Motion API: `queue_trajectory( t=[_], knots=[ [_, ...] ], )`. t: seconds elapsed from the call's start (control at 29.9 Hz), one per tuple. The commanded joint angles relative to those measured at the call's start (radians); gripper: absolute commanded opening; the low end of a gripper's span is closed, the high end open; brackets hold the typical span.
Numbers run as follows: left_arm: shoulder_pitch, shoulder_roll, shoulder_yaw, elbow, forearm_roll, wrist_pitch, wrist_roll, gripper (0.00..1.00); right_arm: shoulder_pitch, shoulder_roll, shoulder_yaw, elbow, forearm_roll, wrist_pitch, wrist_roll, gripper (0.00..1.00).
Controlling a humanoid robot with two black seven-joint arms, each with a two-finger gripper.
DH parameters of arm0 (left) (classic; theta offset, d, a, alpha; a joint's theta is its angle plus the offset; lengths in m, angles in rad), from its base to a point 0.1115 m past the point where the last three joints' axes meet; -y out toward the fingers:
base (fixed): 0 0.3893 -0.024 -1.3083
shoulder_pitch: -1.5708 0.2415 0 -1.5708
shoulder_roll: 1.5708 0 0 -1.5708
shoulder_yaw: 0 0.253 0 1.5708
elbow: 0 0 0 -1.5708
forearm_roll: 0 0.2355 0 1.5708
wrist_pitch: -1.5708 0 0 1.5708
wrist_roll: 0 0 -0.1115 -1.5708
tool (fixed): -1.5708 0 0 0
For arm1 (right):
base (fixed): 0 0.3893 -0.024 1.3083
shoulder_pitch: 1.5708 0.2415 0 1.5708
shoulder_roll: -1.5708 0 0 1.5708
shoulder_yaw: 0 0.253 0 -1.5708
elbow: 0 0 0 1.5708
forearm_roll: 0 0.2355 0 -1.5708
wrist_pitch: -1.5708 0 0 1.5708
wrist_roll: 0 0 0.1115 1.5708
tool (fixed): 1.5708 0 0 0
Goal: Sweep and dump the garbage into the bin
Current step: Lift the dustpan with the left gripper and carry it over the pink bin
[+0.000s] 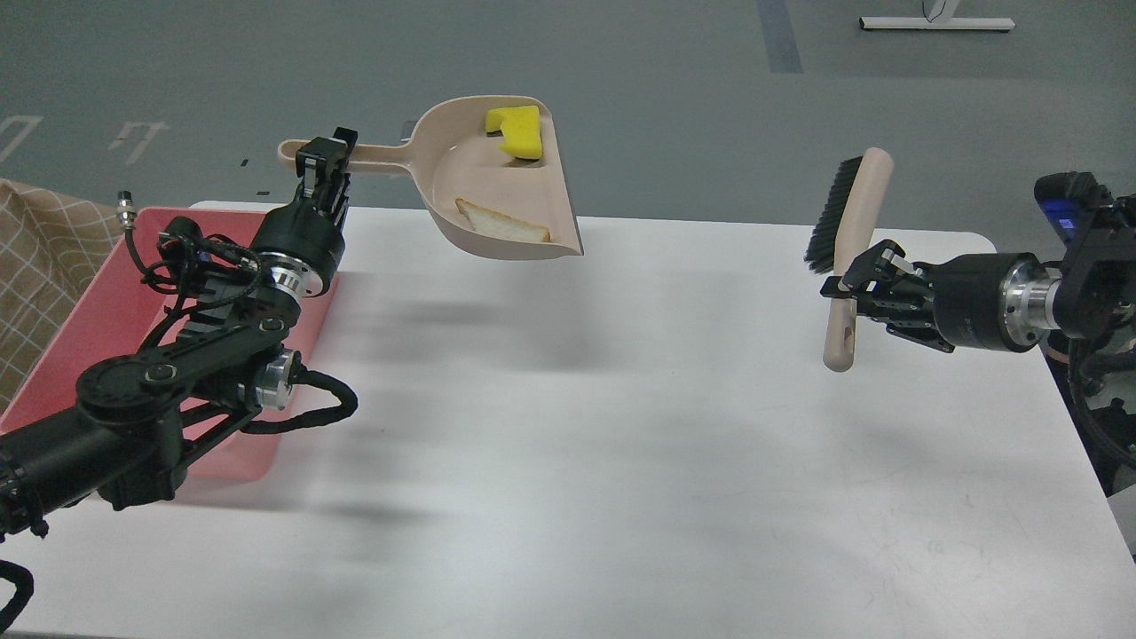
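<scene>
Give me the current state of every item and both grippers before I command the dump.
Beige plastic dustpan: lifted off the table, loaded.
Notched yellow sponge chunk: in the dustpan.
Triangular white bread slice: in the dustpan.
Shallow pink plastic bin: on the table, nothing visible inside.
Beige hand brush: held upright, off the table.
Left gripper: shut on the dustpan handle.
Right gripper: shut on the brush handle.

Two black jointed arms, silver wrist rings, looped black cables, blue-lit right module

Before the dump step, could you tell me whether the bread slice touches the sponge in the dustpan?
Apart. The head view shows bare dustpan floor between the bread slice and the sponge.
</scene>
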Motion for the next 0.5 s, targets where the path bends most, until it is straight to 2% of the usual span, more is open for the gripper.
queue_trajectory(
  t=[0.0, 0.1, 0.47],
  knots=[
    [0.002, 0.031, -0.002, -0.002, 0.000, -0.015, -0.005, 0.00, -0.001, 0.003, -0.002, -0.001, 0.000, 0.000, 0.000, 0.00],
    [0.008, 0.053, -0.002, -0.004, 0.000, -0.059, -0.018, 0.00, -0.001, 0.003, -0.002, -0.001, -0.002, 0.000, 0.000, 0.00],
    [0.017, 0.163, -0.002, -0.027, 0.002, -0.217, -0.018, 0.00, -0.015, 0.004, -0.002, -0.005, -0.002, 0.000, 0.000, 0.00]
  ],
)
